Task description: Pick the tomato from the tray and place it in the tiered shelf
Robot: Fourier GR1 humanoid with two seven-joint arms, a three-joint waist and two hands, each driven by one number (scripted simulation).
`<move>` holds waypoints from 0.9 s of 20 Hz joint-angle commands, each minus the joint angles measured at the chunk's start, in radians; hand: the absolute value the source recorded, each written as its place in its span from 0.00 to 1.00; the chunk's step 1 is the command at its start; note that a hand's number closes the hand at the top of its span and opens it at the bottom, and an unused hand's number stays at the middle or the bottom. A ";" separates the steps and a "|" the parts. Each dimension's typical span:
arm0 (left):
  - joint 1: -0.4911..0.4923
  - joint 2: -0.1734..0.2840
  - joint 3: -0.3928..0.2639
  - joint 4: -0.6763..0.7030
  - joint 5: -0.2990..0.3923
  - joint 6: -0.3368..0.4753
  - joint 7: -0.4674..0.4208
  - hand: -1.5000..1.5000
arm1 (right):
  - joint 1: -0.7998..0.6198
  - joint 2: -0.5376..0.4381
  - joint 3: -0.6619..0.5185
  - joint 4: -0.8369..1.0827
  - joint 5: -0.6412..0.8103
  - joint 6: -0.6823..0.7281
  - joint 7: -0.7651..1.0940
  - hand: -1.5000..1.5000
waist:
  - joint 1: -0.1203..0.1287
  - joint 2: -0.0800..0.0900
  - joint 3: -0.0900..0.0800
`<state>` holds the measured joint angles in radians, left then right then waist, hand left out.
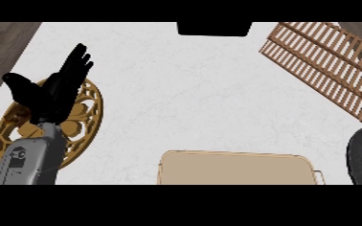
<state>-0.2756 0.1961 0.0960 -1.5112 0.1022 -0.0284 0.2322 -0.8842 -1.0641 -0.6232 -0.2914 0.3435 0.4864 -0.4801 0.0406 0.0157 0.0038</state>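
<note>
Head view. Counter (191, 91): white, faintly mottled top; dark wood floor strip at the far left corner; a black block (214, 28) at the far edge.

Left hand (60, 88): raised above the counter, fingers straight and spread, thumb out to the side, holding nothing.

Gold openwork plate (83, 124): under and beside that hand.

Tan tray (237, 167): right of the fingers, at the near edge, its floor bare.

Slatted wooden shelf (318, 60): far right, set on a diagonal.

Right hand (356, 155): out of view, its fingers cannot be made out; the dark sliver at the right edge is a rounded object.

Tomato: not visible; its place and heading cannot be told.
</note>
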 commanded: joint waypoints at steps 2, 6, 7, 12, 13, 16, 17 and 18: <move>-0.015 0.000 0.009 0.014 0.006 -0.002 -0.005 0.50 | 0.017 -0.118 -0.019 0.081 -0.012 0.144 0.000 0.00 | -0.001 0.007 0.002; 0.012 0.007 0.013 0.016 -0.003 -0.005 -0.031 0.50 | 0.071 -0.189 -0.036 0.097 -0.029 0.250 -0.069 0.00 | -0.011 0.008 0.004; -0.007 0.002 0.007 0.003 -0.007 0.009 0.000 0.50 | 0.078 -0.191 -0.053 0.109 -0.046 0.262 -0.080 0.00 | -0.014 0.007 0.006; 0.023 0.005 0.021 0.008 0.008 -0.004 -0.016 0.50 | 0.127 -0.216 -0.063 0.092 -0.072 0.362 -0.136 0.00 | -0.025 0.004 0.010; -0.002 0.008 0.025 0.002 0.004 0.009 -0.004 0.50 | 0.134 -0.241 -0.064 0.080 -0.078 0.390 -0.146 0.00 | -0.036 0.000 0.009; 0.024 -0.013 0.002 -0.002 -0.022 0.026 -0.015 0.50 | 0.169 -0.177 -0.049 0.035 -0.074 0.327 -0.217 0.00 | -0.024 0.004 0.011; -0.013 0.002 0.028 0.014 -0.008 0.030 0.001 0.50 | 0.177 -0.212 -0.044 0.017 -0.078 0.382 -0.237 0.00 | -0.047 0.000 0.010; 0.004 0.015 0.032 0.012 0.004 0.007 -0.001 0.50 | 0.195 -0.204 -0.036 0.007 -0.074 0.370 -0.252 0.00 | -0.040 0.000 0.010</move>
<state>-0.2651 0.1967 0.1145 -1.5097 0.0993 -0.0142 0.2257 -0.7426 -1.2644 -0.6695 -0.2625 0.2686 0.6879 -0.5372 0.0088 0.0164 0.0133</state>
